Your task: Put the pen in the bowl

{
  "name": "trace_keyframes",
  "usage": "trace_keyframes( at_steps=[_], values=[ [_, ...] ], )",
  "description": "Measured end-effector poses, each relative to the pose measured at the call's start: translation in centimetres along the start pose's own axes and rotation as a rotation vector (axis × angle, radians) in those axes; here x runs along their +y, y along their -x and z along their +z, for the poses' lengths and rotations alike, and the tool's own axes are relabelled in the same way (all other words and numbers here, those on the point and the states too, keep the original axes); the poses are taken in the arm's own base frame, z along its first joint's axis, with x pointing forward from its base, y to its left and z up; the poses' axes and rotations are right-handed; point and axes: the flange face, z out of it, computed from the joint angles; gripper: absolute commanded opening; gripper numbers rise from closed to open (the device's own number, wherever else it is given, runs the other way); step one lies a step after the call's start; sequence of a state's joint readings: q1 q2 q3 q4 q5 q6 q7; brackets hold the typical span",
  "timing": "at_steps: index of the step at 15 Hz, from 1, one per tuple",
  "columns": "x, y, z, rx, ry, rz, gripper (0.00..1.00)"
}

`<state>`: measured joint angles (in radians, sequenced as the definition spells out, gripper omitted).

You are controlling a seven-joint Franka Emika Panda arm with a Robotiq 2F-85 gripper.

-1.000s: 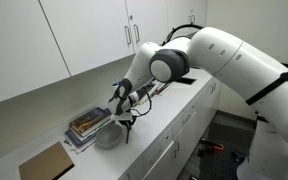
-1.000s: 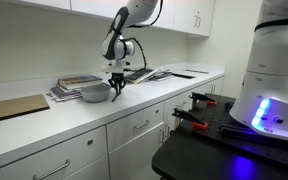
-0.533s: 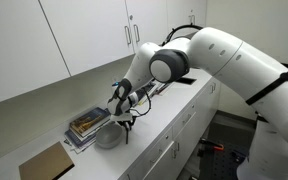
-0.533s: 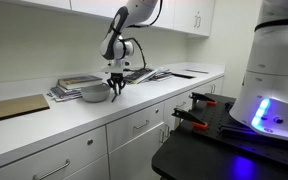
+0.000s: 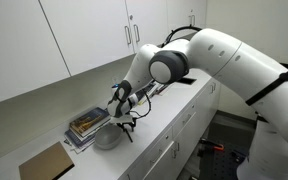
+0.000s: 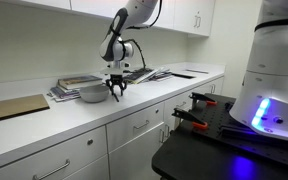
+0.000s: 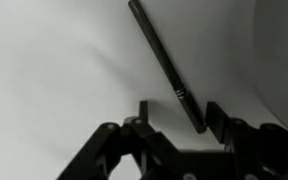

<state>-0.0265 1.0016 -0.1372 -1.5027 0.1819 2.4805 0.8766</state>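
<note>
The long white table (image 5: pixel 162 104) runs under the wall cabinets and carries everything. The big white arm (image 5: pixel 224 50) reaches down over it to the spot just beside the bowl (image 6: pixel 92 94). Behind the bowl lies a stack of books (image 5: pixel 86 125), and a flat brown board (image 5: pixel 46 162) sits well apart toward the table's end.

The bowl is small, round, grey and shallow. Only the first exterior view looks far enough over its rim to show the inside, and nothing sticks up above the rim.

The jaws hang low over the table and stand wide open, gripping nothing. In the wrist view the pen (image 7: pixel 164 60) lies flat on the bare table. It runs slantwise away from the camera, with its near end between the two fingers and closer to one of them. In both exterior views it shows as a thin dark line.

The pen should be light and stiff, but smooth and round, so it is likely to roll or pivot if pinched near its tip. The safer hold is probably further up the barrel, across its width — nearer the middle, so it hangs level for the short carry to the bowl.
</note>
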Motion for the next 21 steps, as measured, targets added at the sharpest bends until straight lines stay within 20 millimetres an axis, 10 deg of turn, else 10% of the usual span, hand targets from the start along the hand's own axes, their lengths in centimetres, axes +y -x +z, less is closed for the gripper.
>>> trace_keyframes(
  at_steps=[2, 8, 15, 21],
  values=[
    [-0.1, 0.2, 0.1, -0.004, 0.000, -0.028, 0.38],
    [-0.5, 0.6, 0.1, -0.011, -0.011, -0.093, 0.02],
    [-0.7, -0.8, -1.5, 0.018, -0.028, -0.085, 0.04],
    [-0.9, -4.5, -8.6, 0.150, -0.052, -0.092, 0.04]
  ],
)
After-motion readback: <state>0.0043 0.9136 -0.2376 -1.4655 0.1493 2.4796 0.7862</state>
